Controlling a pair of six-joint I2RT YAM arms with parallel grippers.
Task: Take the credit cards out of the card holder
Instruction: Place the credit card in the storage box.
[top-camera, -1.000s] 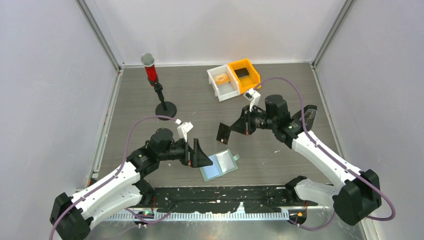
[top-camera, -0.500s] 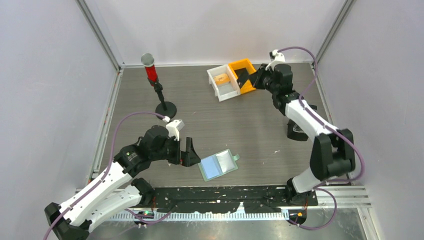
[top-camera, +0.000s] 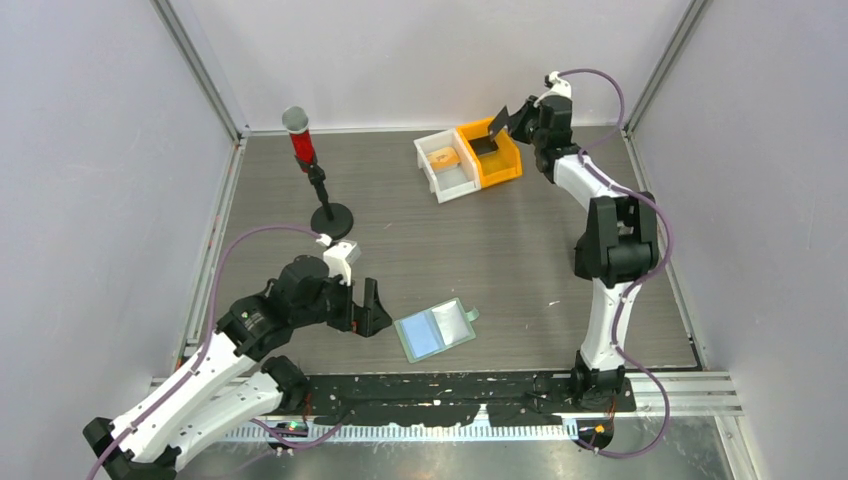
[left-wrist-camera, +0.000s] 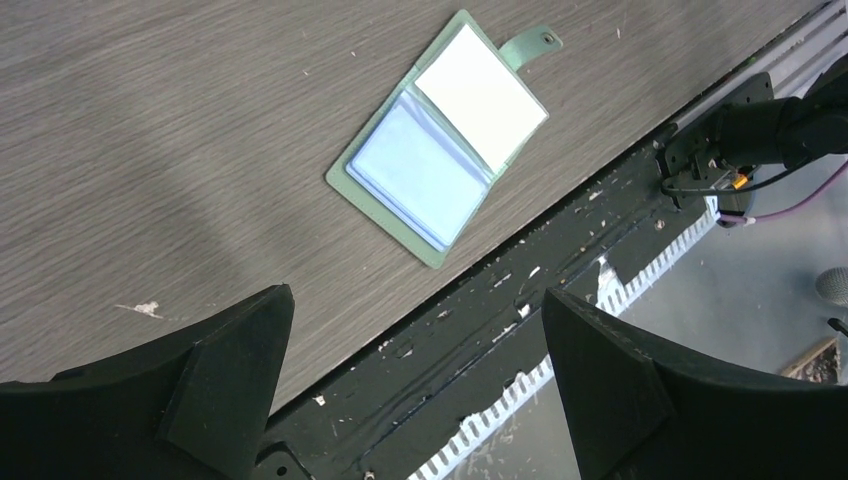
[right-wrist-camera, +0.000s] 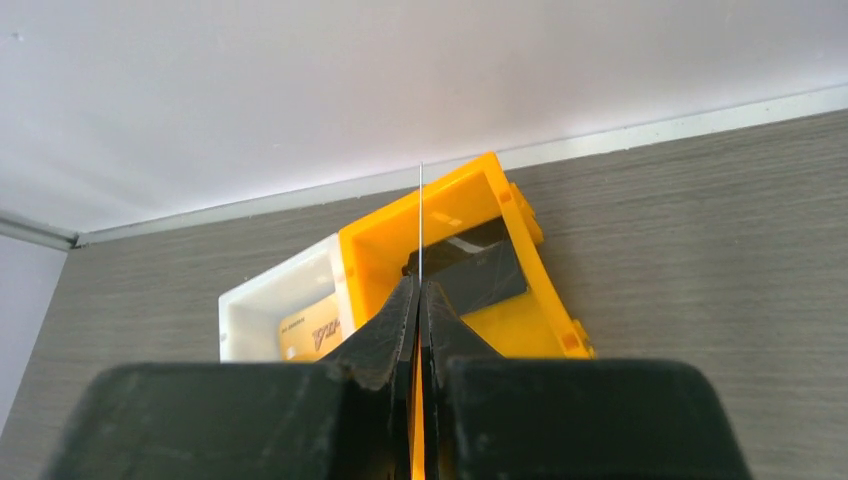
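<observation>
The pale-green card holder (top-camera: 462, 322) lies open on the table near the front edge, and it also shows in the left wrist view (left-wrist-camera: 345, 178). A light blue card (top-camera: 422, 337) sits in its left pocket (left-wrist-camera: 415, 170); the other pocket looks pale and empty. A tan-orange card (top-camera: 443, 157) lies in the white bin (right-wrist-camera: 310, 325). My left gripper (top-camera: 372, 310) is open and empty, just left of the holder (left-wrist-camera: 415, 300). My right gripper (top-camera: 515, 120) is shut on a thin dark card (top-camera: 498, 123), seen edge-on (right-wrist-camera: 421, 215), above the orange bin.
The white bin (top-camera: 437, 183) and orange bin (top-camera: 505, 160) stand side by side at the back. A black block (top-camera: 484, 146) lies in the orange bin (right-wrist-camera: 480, 270). A red-topped stand (top-camera: 308, 160) on a black base is at the back left. The back wall is close behind the bins.
My right arm has swung from the table's middle to the back, carrying the thin card over the orange bin. My left gripper has drawn back to the left, away from the holder.
</observation>
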